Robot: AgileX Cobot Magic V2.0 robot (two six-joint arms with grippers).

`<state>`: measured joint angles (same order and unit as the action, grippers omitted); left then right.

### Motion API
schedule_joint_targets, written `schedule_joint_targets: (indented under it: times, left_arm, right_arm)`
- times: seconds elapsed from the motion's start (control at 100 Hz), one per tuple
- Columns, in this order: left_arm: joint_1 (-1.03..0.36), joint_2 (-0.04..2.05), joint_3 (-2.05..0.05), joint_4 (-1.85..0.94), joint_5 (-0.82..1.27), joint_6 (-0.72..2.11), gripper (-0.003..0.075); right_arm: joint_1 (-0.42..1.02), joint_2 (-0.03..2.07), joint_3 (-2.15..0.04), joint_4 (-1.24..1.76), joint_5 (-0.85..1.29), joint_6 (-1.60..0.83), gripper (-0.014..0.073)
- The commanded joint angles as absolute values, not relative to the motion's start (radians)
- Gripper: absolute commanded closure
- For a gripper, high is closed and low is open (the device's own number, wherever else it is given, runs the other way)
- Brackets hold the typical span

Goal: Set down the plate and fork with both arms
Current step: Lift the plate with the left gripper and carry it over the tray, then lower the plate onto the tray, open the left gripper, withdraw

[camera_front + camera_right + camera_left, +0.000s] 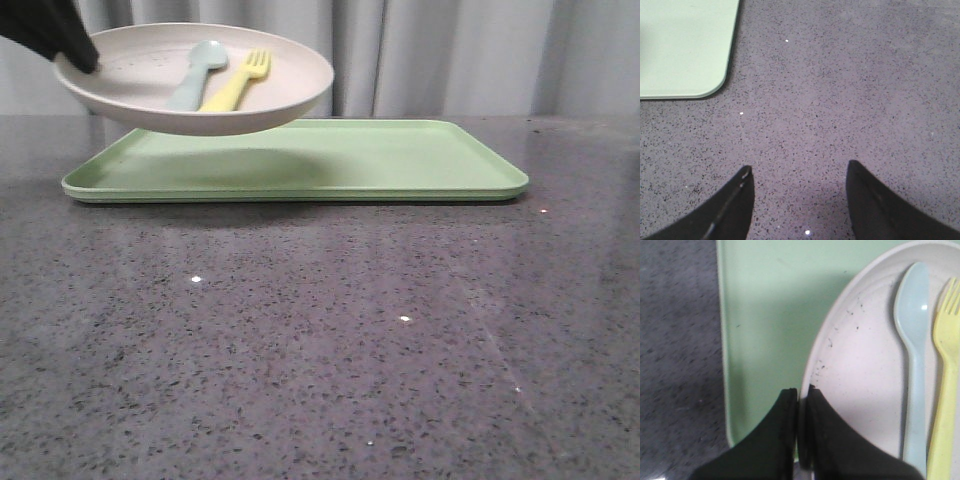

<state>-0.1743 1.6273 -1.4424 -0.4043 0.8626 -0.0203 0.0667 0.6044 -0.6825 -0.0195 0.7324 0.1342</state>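
Plate (150, 95) held aloft over tray (400, 160), clamped at its 9 o'clock rim by left tool (799, 440).

Likely next: lowering level so fork (240, 85) and spoon (200, 70) stay inside. Right tool (800, 200) spread wide, empty, over bare bench (320, 350). Both arms mostly out of frame; height above tray hard to judge.

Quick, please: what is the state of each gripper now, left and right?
Left gripper: jaws closed on the rim of the plate, holding it above the tray.
Right gripper: jaws open, holding nothing, over the table.
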Motion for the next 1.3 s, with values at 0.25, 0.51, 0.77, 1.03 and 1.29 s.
schedule_joint_targets:
  times: [0.25,0.51,0.77,1.03,1.29]
  left_arm:
    - [-0.269,1.738,-1.625,-0.461,0.736,-0.11,0.0741]
    - [-0.285,1.815,-1.669,-0.462,0.712,-0.147,0.0741]
    - [-0.285,1.84,-1.669,-0.463,0.671,-0.152,0.0741]
    - [-0.285,1.875,-1.668,-0.456,0.689,-0.152,0.0741]
    - [-0.285,1.876,-1.665,-0.417,0.682,-0.152,0.0741]
  right_arm:
    - [0.065,0.612,-0.716,-0.022,0.68,0.126,0.0169]
    - [0.065,0.612,-0.716,-0.022,0.68,0.126,0.0169]
    - [0.065,0.612,-0.716,-0.022,0.681,0.126,0.0169]
    - [0.065,0.612,-0.716,-0.022,0.681,0.126,0.0169]
    - [0.065,0.612,-0.714,-0.022,0.681,0.126,0.0169]
